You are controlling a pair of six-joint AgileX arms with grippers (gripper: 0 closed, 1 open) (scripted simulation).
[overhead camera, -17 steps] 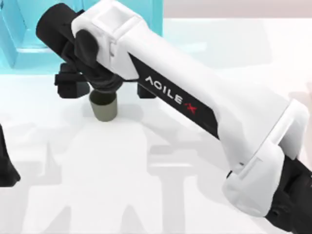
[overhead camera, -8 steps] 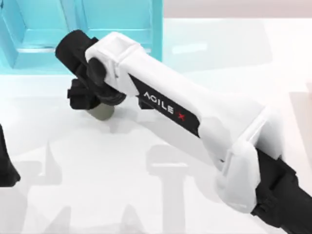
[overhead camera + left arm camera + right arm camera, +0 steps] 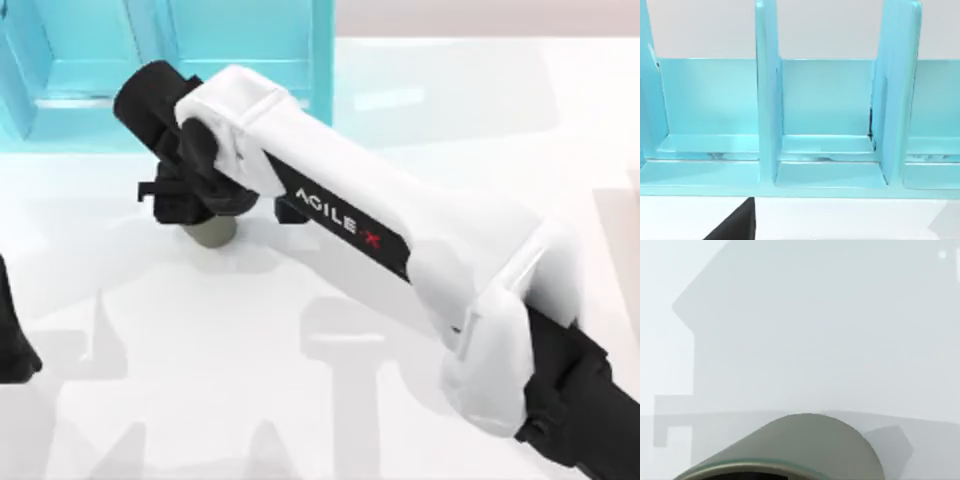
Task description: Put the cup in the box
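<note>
The cup (image 3: 211, 231) stands upright on the table (image 3: 300, 400), directly beneath the right gripper (image 3: 205, 205), near the box (image 3: 60, 60) at far left. Finger state cannot be told. The left arm is parked at left.

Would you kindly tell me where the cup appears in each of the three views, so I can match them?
Top view: the cup stands upper left, under the right gripper, in front of the blue box.
Left wrist view: box compartments, no cup.
Right wrist view: cup at the lower edge.
Shared landmark: the white table.
</note>
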